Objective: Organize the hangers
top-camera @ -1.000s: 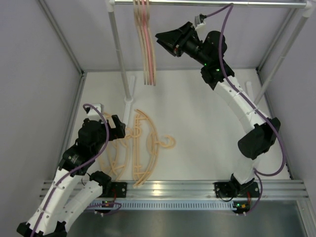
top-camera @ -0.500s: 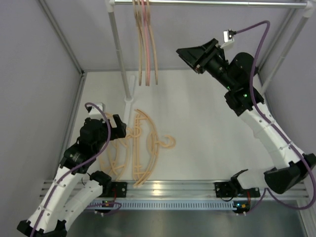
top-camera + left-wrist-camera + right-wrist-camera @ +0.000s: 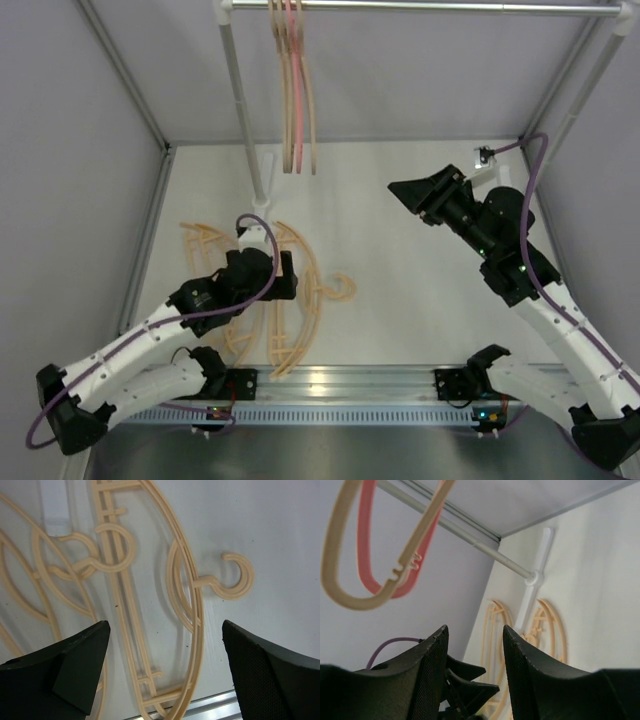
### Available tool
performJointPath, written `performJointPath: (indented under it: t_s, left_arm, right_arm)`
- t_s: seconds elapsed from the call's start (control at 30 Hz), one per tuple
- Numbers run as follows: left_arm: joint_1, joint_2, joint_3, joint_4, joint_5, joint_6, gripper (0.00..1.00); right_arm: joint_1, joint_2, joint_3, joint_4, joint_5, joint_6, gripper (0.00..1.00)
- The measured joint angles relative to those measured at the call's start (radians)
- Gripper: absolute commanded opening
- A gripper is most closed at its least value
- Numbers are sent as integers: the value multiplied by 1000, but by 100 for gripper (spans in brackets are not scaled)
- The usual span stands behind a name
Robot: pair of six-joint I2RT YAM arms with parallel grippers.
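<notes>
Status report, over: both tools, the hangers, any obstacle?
Left tool open, low over the loose hangers on the table. Right tool open, empty, in the air. Hung hangers on the rail. No obstacle seen.

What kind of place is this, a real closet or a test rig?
Probably a lab test cell, not a closet: plain grey panel walls, a bare rail holding hangers, robot arms mounted at a white table.

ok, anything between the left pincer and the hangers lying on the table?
Nothing visible. The open left pincer hangs straight over the hangers on the table; the wrist view shows one hanger's arc right between its fingers, unobstructed.
</notes>
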Motion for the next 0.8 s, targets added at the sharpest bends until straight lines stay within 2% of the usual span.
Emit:
performJointPath:
  t_s: [0.17,0.3,0.47,0.5,0.6,0.8]
  left_arm:
    - [-289,97,-49,3,-175,-157,93]
    - [-426,211,-75,-1,-262,-266,87]
    - [-509,354,-75,-2,-340,-332,75]
    - [-519,378,-75,0,-348,-340,67]
    - [-526,415,-74,-1,-359,-362,57]
    - [-526,423,-74,11,-375,-365,52]
  right_arm:
    - [0,-69,-82,-48,26,-34,46]
    - [0,-109,-143,-67,33,-49,46]
    - [0,-146,-209,-84,37,-57,45]
    - [0,-150,-217,-89,39,-58,45]
    - [0,-167,-235,-92,40,-59,45]
    - [0,-188,-257,-97,40,-59,44]
